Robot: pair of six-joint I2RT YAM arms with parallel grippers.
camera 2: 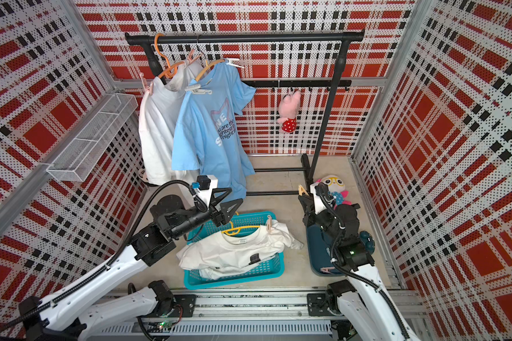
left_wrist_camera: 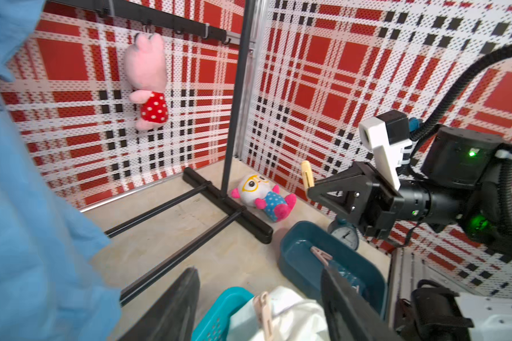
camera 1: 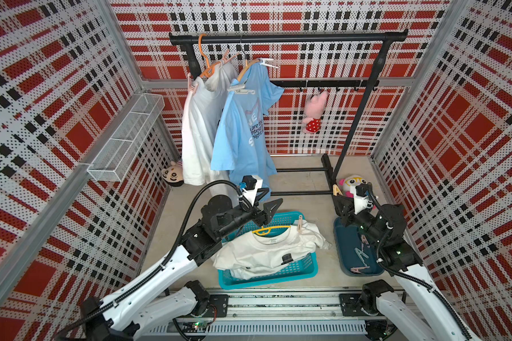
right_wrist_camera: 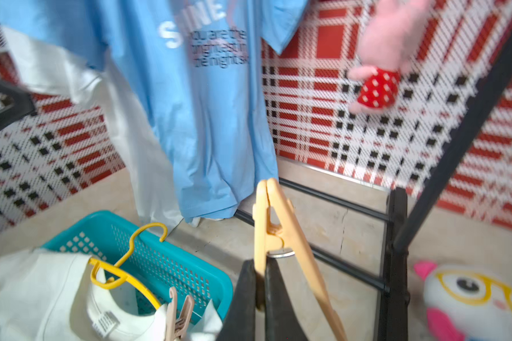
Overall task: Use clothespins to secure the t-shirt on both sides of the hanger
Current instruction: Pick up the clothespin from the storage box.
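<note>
I see the white t-shirt (camera 1: 263, 251) on its yellow hanger (camera 1: 271, 230) over the basket (camera 1: 266, 280), one pink clothespin (camera 1: 299, 225) clipped at a shoulder. A beige clothespin (right_wrist_camera: 274, 224) is pinched in the right gripper (right_wrist_camera: 262, 267); more clothespins (camera 1: 361, 254) lie in the tray (camera 1: 345, 251).

Red, white and black plaid covers the perforated walls (camera 1: 56, 88). The hanging cotton t-shirt (camera 1: 243, 138) is light blue with large white letters; the crumpled t-shirt (camera 1: 260, 251) white, its plastic hanger (camera 1: 266, 231) yellow, the clothespin (right_wrist_camera: 260, 230) beige.
</note>
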